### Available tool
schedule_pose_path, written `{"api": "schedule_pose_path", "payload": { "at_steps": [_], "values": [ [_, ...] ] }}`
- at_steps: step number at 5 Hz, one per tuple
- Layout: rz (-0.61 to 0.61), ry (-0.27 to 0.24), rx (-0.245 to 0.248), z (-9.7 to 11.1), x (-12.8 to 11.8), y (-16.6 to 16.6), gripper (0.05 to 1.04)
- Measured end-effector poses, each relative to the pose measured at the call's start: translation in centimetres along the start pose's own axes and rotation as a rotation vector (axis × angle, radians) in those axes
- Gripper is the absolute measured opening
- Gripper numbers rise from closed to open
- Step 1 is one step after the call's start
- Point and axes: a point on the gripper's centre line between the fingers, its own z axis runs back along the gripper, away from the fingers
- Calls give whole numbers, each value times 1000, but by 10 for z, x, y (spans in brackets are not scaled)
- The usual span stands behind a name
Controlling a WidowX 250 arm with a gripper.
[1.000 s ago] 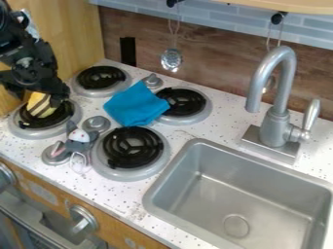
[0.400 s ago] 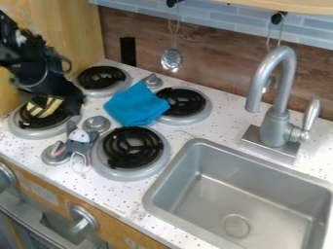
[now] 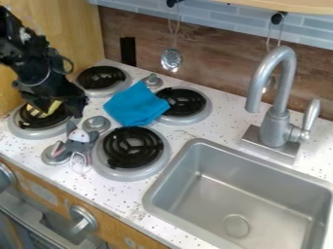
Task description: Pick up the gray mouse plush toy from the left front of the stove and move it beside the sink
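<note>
In the camera view, the black, hard-surfaced pincer [image 3: 62,106] hangs over a round burner [image 3: 32,133] with a dark coil and a dull metal rim. The speckled white counter [image 3: 120,194] runs out from beneath it, meeting grained brown wood panelling [image 3: 214,75] and glossy blue-grey tiles [image 3: 149,15] farther back. To the pincer's right lies a soft, creased blue cloth [image 3: 135,104], folded into rough corners; well beyond, on that same side, are the smooth, boxy metal sink [image 3: 240,192] and its arched faucet [image 3: 278,99]. Counted up, there are four burners in all, three silvery counter knobs [image 3: 98,124], two larger front knobs [image 3: 83,219], two hanging utensils [image 3: 172,60], one cloth, one sink and one faucet. One grey plush mouse [image 3: 80,137] with a whitish face sits just below and right of the pincer, near a thin pale loop [image 3: 80,163]. Directly under the pincer, on its burner, is a striped thing [image 3: 54,105], yellow with dark bands, partly hidden; it looks wedge-like, perhaps. Whether the pincer is spread, pressed together or pinching this piece, I cannot tell.
</note>
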Motion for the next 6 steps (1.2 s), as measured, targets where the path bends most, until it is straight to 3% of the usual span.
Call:
{"api": "schedule_pose_path", "payload": {
  "at_steps": [2, 4, 5, 6],
  "values": [
    [3, 37, 57, -25, -8, 5, 1002],
    [21, 92, 17, -48, -17, 4, 1002],
    [25, 92, -69, -54, -17, -6, 1002],
    [59, 107, -114, -61, -17, -12, 1002]
  ]
}}
